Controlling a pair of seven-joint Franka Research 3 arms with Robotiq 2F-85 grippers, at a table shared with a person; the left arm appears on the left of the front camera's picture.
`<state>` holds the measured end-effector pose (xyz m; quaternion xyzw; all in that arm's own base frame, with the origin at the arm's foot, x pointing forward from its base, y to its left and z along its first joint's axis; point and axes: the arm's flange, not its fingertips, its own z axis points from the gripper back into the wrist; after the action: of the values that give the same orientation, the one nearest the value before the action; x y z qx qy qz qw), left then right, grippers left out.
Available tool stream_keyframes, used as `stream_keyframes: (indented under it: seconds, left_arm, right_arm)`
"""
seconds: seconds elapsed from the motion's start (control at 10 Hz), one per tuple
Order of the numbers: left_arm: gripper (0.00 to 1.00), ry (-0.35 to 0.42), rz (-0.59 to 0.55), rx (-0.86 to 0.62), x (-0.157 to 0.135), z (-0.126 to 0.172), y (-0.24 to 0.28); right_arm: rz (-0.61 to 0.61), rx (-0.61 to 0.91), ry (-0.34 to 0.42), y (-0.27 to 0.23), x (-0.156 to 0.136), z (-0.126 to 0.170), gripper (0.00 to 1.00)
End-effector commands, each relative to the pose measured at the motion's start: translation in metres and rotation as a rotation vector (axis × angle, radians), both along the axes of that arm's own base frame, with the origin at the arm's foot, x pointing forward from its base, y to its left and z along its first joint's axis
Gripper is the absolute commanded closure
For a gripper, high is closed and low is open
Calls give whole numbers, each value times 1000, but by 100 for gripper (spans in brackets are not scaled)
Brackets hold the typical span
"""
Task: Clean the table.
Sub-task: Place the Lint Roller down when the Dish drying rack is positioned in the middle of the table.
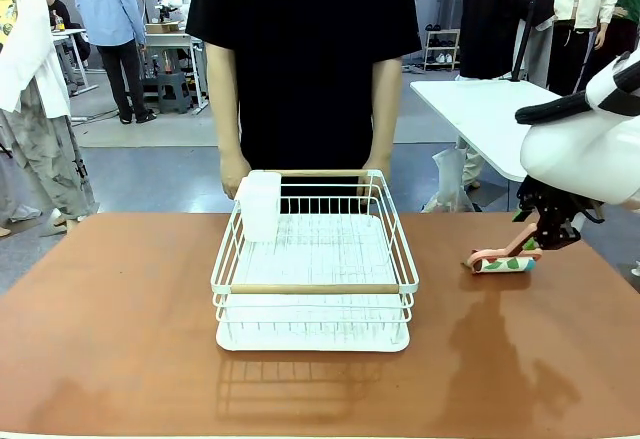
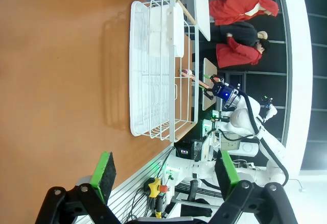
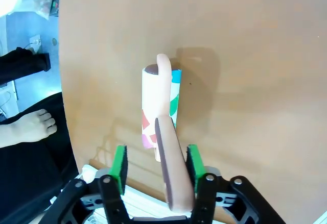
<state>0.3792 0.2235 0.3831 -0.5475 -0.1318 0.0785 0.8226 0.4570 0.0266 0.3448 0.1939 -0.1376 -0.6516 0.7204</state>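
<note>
Items counted on and around the table

One reddish-brown glossy table [image 1: 120, 339], one white wire dish rack [image 1: 313, 271] with two wooden handles, one white plastic cup holder [image 1: 260, 203], and one patterned lint roller [image 1: 503, 258] with a pink handle were counted; two black grippers with green pads, right [image 3: 156, 163] and left [image 2: 166, 173], were seen.

glossy smooth table [image 1: 120, 339], wire rack [image 1: 312, 259].

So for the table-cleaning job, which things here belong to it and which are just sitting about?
Part of the job:
- the table
- lint roller, lying on the table by the right gripper, its handle between the open fingers

Just there:
- white dish rack mid-table
- person's hands at the rack's far side
- left gripper, open, holding nothing
</note>
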Motion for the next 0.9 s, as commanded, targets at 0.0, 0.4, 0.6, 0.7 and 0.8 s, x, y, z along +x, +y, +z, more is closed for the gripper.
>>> stream_keyframes:
  seconds: [0.0, 0.4, 0.6, 0.7, 0.8]
  left_arm:
    - [0, -6, 6, 8, -1, 2, 2]
    - [0, -6, 6, 8, -1, 2, 2]
    - [0, -6, 6, 8, -1, 2, 2]
    - [0, -6, 6, 8, -1, 2, 2]
    - [0, -6, 6, 8, -1, 2, 2]
  right_arm:
    - [-19, -5, 41, 7, -9, 16, 0]
    - [77, -99, 113, 17, -41, 56, 0]
    - [127, -126, 146, 18, -49, 71, 0]
    - [147, -132, 149, 20, -50, 75, 0]
    - [152, -144, 162, 22, -48, 71, 0]
